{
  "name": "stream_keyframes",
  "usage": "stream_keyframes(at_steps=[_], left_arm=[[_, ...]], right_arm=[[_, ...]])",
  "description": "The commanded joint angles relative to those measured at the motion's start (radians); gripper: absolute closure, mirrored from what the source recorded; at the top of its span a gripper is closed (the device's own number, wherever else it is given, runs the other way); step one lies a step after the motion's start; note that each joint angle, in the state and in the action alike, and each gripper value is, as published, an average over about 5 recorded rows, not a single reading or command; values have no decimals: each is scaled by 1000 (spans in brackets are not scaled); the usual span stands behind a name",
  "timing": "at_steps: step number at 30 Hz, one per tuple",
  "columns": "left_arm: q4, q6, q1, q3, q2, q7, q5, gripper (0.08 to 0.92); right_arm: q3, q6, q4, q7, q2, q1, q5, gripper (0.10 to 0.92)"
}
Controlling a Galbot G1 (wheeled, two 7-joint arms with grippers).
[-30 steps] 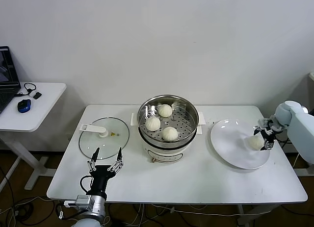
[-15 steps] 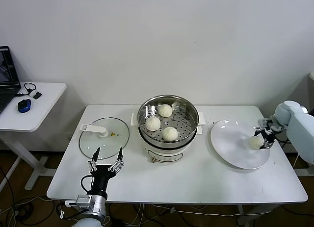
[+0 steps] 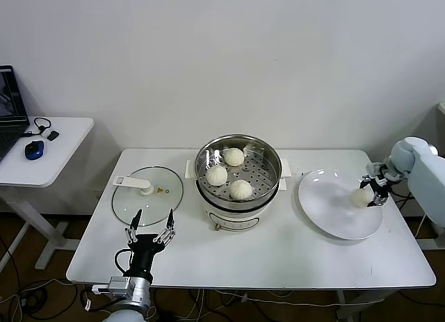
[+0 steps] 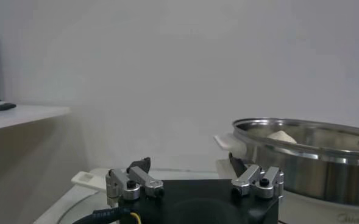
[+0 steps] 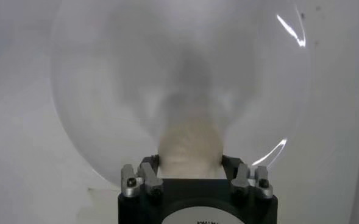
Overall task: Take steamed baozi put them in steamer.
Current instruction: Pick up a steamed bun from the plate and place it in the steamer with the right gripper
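Three cream-white baozi point(image 3: 240, 189) lie in the shiny steel steamer point(image 3: 270, 154) on its white pot base at the table's middle. A fourth baozi point(image 3: 361, 196) is held in my right gripper point(image 3: 368, 193), lifted slightly above the right side of the white plate point(image 3: 328, 205). In the right wrist view the bun point(image 5: 190, 148) sits between the jaws, with the plate point(image 5: 106, 73) below. My left gripper point(image 3: 149, 228) is open and empty near the table's front left edge; its view shows the steamer point(image 4: 307, 159) to one side.
A flat glass lid point(image 3: 147, 194) with a white handle lies left of the steamer. A side table point(image 3: 42, 145) with a blue mouse and a laptop stands at far left. A white wall is behind.
My right gripper has risen a little with the baozi in it, off the plate. The left arm has not moved.
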Motion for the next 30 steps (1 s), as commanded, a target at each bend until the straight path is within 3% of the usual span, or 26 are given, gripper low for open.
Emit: stream_keyframes(at_steps=[1, 17, 30], left_arm=[[4, -2, -1, 0, -4, -1, 0, 177], [14, -2, -10, 23, -10, -4, 14, 177], [8, -3, -9, 30, -7, -5, 15, 177]], right_arm=[[-178, -20, 124, -20, -47, 155, 170, 343], [-631, -141, 320, -41, -29, 615, 595, 344], [-804, -262, 392, -37, 147, 795, 815, 347]])
